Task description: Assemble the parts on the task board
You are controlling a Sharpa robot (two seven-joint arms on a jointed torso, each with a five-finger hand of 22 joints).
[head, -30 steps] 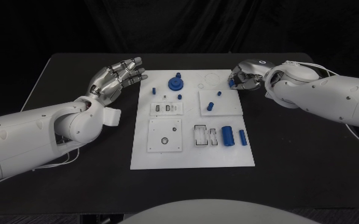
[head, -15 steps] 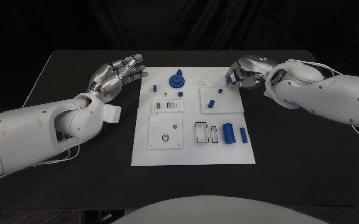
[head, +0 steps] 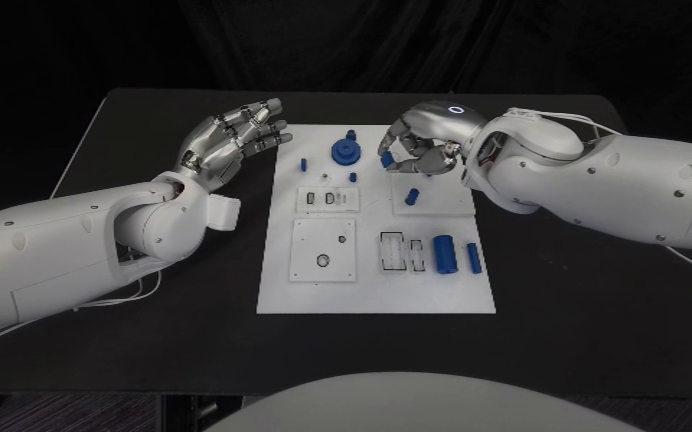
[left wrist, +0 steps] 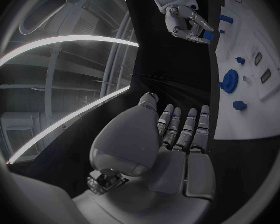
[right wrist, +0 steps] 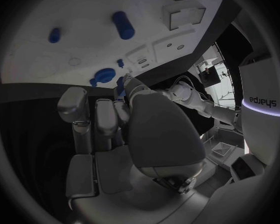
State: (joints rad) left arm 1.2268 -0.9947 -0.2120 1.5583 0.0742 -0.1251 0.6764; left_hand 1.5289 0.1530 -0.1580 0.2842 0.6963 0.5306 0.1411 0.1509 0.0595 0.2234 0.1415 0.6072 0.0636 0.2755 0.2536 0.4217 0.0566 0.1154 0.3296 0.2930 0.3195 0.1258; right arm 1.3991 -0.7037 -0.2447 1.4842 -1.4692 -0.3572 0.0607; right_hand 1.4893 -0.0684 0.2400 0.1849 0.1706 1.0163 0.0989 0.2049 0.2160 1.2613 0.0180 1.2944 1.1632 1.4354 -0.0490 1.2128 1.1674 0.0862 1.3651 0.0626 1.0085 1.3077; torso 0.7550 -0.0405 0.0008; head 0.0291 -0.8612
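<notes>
Now, right hand (head: 415, 152): over the far edge of the task board (head: 375, 292), pinching a small blue part (head: 387, 158) at its fingertips
Left hand: (head: 231, 144) released, fingers spread, hovering just beside the board's left edge
Advice: judge the target seat first, possibly near the blue round piece (head: 345, 150); lower the part upright; let go only once seated
Writing: "sharpa" reads on the right wrist (right wrist: 262, 101); none legible on the bench (head: 144, 152)

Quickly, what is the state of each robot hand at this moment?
Left robot hand: open, fingers spread, holding nothing.
Right robot hand: pinching a small blue part above the task board.
</notes>
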